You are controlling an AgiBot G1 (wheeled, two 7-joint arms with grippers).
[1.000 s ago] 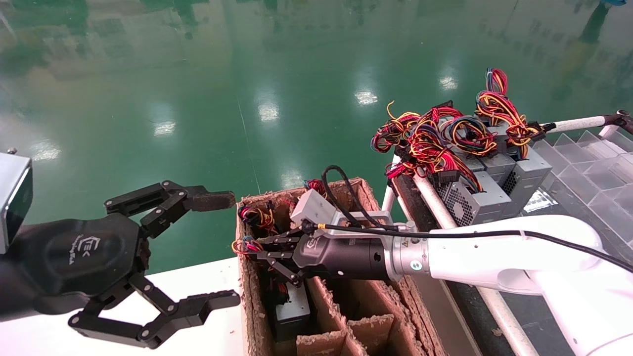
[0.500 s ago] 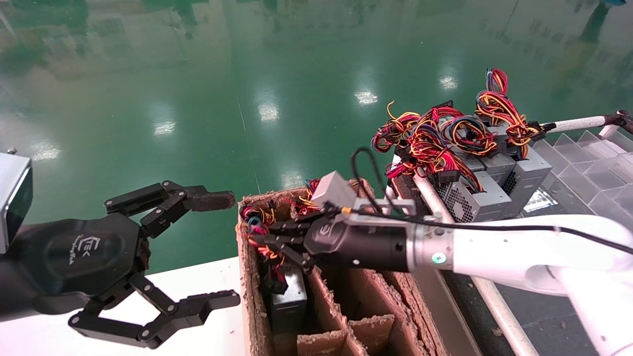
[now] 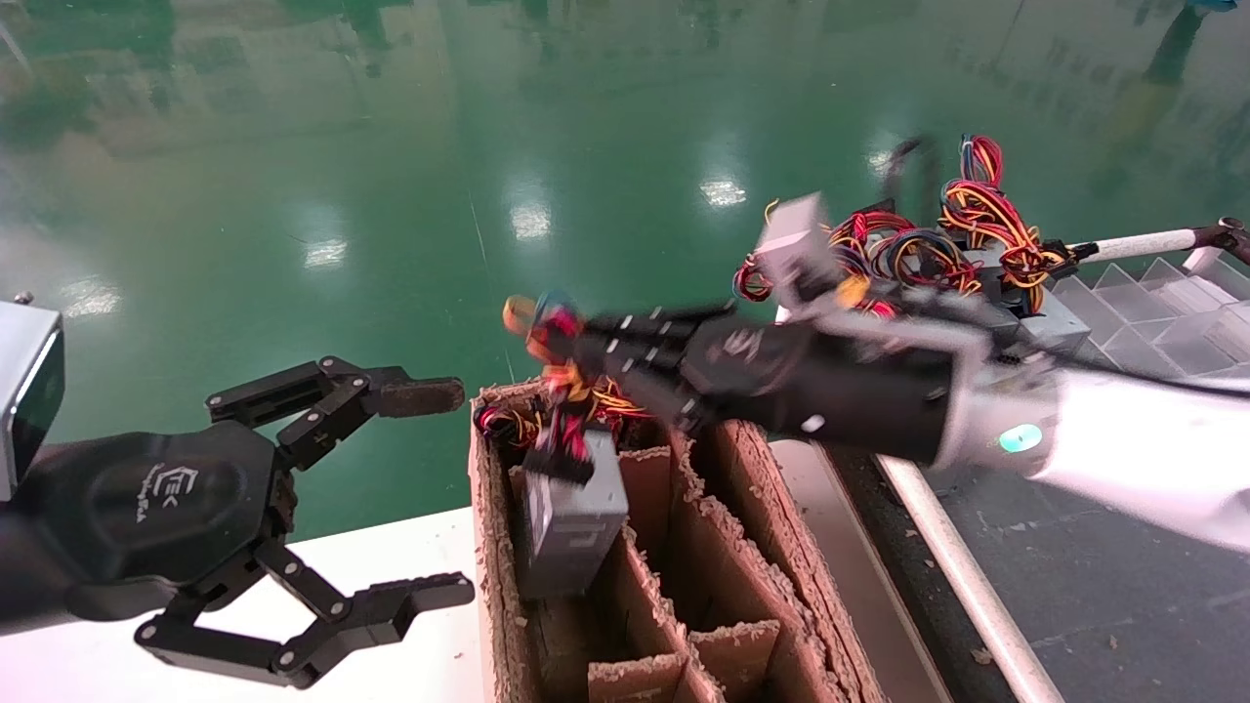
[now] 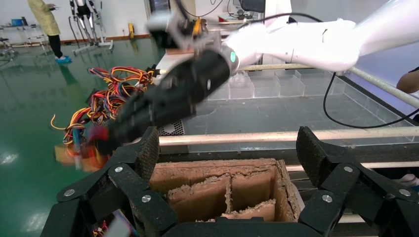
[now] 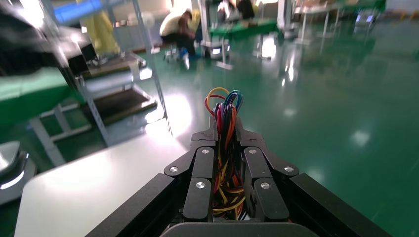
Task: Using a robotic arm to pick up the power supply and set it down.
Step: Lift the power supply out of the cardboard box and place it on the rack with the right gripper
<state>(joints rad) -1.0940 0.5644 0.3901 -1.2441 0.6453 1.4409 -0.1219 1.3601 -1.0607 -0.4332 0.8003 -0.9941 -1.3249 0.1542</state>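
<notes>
Below the right claw (image 3: 571, 356), the power supply (image 3: 569, 517) hangs by its wires.

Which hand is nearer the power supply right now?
Right. The right hand grips its wire bundle, lifting the power supply from the cardboard box. The left hand hangs open beside the box.

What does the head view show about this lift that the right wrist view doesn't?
Only the head view shows the power supply, its grey body hanging tilted, partly out of the cardboard box, plus the stacked power supplies on the rack and the open left end effector parked beside the box. Only the right wrist view shows the wire bundle pinched between the fingers up close. Both show the right end effector shut on the wires, over green floor.
</notes>
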